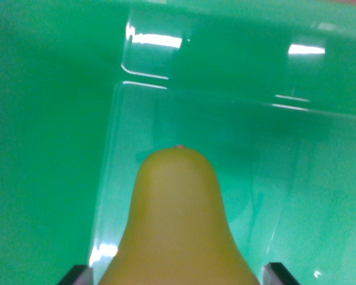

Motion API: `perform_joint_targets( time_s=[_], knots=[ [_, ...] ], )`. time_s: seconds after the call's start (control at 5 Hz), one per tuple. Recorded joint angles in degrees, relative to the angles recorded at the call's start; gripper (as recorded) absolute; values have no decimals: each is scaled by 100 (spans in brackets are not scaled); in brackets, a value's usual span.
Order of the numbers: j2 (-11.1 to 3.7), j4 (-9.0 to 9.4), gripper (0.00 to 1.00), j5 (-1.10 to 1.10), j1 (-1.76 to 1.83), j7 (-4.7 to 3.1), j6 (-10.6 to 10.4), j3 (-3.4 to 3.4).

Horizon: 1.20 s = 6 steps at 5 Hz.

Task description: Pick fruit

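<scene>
A yellow pear fills the lower middle of the wrist view, its narrow top pointing away from the camera. My gripper is shut on the pear: one dark fingertip shows at its left flank and another at the right, both at the bottom edge. The pear hangs over the inside of a shiny green bin. The pear's lower body is out of view.
The green bin's left wall and far wall rise around the pear, with bright light glints on the far wall. The bin's flat floor lies below and to the wrist view's right.
</scene>
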<state>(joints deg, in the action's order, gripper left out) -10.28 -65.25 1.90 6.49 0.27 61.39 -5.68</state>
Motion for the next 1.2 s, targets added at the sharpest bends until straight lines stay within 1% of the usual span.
perform_joint_targets(
  time_s=[0.2, 0.4, 0.6, 0.8, 1.0, 1.2],
  knots=[
    [0, 0, 100, 0, 0, 0, 0, 0],
    [101, -169, 100, 7, -5, 3, 270, -2],
    [101, -169, 100, 7, -5, 3, 270, -2],
    [203, -338, 100, 14, -10, 7, 541, -4],
    [203, -338, 100, 14, -10, 7, 541, -4],
    [305, -507, 100, 20, -14, 10, 811, -5]
  ],
)
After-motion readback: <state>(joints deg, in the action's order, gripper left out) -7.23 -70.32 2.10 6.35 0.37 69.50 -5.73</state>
